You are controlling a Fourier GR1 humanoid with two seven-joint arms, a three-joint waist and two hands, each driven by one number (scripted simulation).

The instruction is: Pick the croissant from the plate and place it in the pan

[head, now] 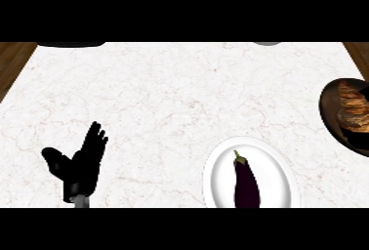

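The croissant [353, 111] lies golden-brown on the dark plate [329, 108] at the counter's right edge, partly cut off by the frame. A white plate [216, 171] at the lower middle right carries a dark purple eggplant [246, 180]. My left hand [78, 163] rests open at the lower left, fingers up and thumb spread, touching nothing. It stands far from both plates. My right hand does not show anywhere.
A dark object [71, 44] peeks in at the far left edge and a grey one [267, 43] at the far right of the back. Wooden strips [13, 63] flank the white marble counter [166, 97] on both sides.
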